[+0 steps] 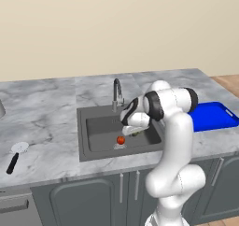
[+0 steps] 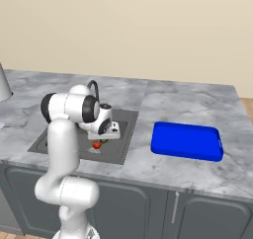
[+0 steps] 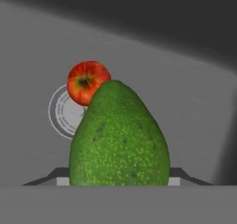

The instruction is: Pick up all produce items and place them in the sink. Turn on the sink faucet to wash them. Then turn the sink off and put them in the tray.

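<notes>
My gripper (image 1: 135, 130) (image 2: 105, 137) hangs low inside the sink (image 1: 100, 127) (image 2: 126, 129), shut on the green produce item (image 3: 119, 140), a speckled avocado-like fruit. That fruit stands between the two fingertips in the hand view and peeks out under the hand (image 1: 137, 134) in the left base view. The red-orange produce item (image 1: 121, 140) (image 2: 97, 145) (image 3: 87, 82) lies on the round drain (image 3: 62, 112), just beyond the green one. Behind the basin rises the sink faucet (image 1: 116, 93) (image 2: 93, 88). The blue tray (image 1: 212, 116) (image 2: 187, 141) rests on the counter right of the sink.
A black-handled utensil with a white head (image 1: 15, 156) lies on the grey marble counter (image 1: 42, 113) left of the sink. The dark basin walls close around the hand. Cabinet fronts run below the counter edge.
</notes>
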{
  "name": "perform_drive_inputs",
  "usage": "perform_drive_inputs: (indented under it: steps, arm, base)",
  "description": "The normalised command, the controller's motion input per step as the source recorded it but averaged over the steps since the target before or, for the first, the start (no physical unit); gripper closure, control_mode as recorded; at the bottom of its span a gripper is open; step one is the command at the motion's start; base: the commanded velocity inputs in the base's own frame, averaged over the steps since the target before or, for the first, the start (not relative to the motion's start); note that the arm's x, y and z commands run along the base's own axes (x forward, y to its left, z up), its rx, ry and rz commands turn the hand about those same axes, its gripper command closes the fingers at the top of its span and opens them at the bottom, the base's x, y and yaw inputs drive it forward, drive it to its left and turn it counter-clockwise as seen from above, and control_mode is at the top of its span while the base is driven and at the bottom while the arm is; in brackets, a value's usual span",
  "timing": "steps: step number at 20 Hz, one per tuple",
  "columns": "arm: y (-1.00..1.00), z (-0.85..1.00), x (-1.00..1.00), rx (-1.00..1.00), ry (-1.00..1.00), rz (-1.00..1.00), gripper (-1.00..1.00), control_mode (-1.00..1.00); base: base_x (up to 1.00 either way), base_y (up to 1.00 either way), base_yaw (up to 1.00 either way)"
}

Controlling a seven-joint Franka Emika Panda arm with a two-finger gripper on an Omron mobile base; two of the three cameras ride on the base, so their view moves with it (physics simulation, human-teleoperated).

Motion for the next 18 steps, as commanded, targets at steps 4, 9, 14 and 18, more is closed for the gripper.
perform_drive_inputs:
  steps: [4, 9, 14, 18]
  arm:
    - [0.0, -0.31, 0.37, 0.0, 0.01, 0.0, 1.0, -1.0]
    - [0.0, -0.36, 0.34, 0.0, 0.01, 0.0, 1.0, -1.0]
    - [0.0, -0.38, 0.31, 0.0, 0.02, 0.0, 1.0, -1.0]
    - [0.0, -0.37, 0.31, 0.0, 0.02, 0.0, 1.0, -1.0]
  base:
    - [0.0, 0.0, 0.0]
    - [0.0, 0.0, 0.0]
    - [0.0, 0.0, 0.0]
    - [0.0, 0.0, 0.0]
